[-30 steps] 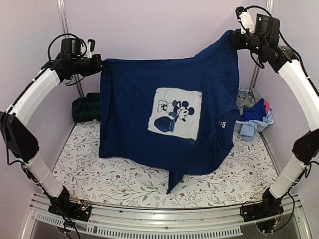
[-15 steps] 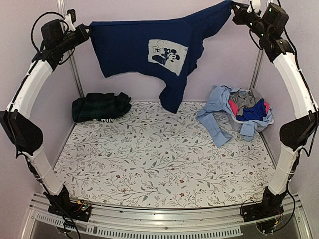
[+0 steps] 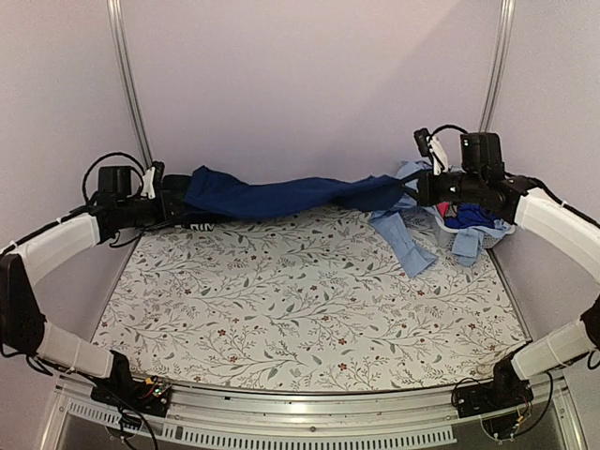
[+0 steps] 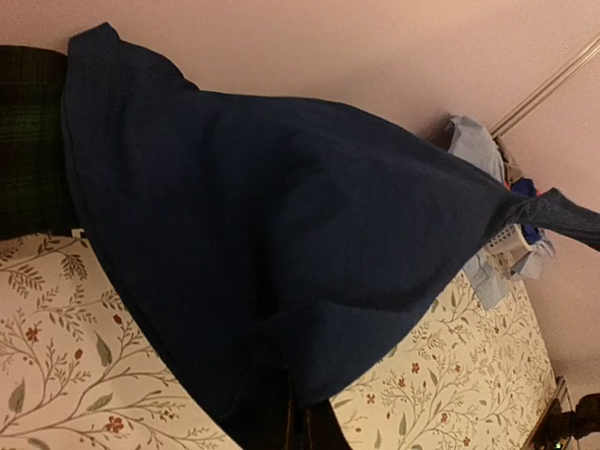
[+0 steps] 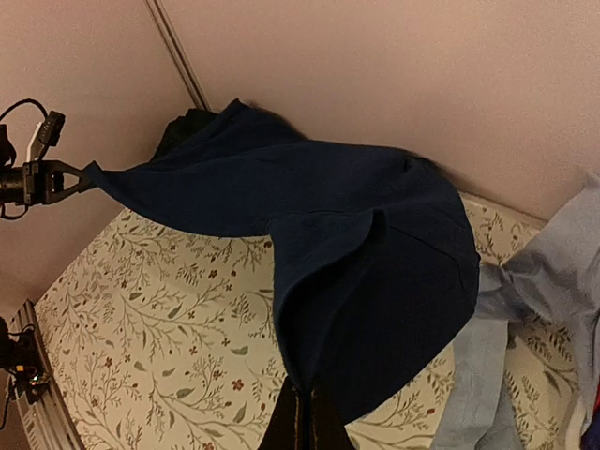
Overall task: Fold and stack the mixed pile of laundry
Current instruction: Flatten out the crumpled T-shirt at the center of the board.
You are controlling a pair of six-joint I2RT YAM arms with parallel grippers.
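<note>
The navy T-shirt [image 3: 281, 195] was swung out as a broad, spread sheet between the two arms, low over the far side of the table [image 3: 309, 412]. The left end effector [image 3: 174, 207] was clamped on its left end and the right end effector [image 3: 415, 190] on its right end. Each held only a small pinch of cloth, as both wrist views showed. The main risk was a poor lay-down: the body billowed out toward the back wall from a slack held edge, so lowering it like this would probably trap creases or a tucked layer against the floral sheet [image 3: 300, 319]. A second risk sat at the right, where the shirt's end hung just beside the light blue shirt [image 3: 405, 242] trailing out of the laundry pile [image 3: 473, 223] in the far right corner. A drop or a pull there could snag that sleeve and drag it along. At the far left the dark green plaid piece [image 4: 33, 141] lay right behind the held corner, so the T-shirt might land across it. Pulling the arms further apart to flatten the cloth could also slip one of the thin grips.
</note>
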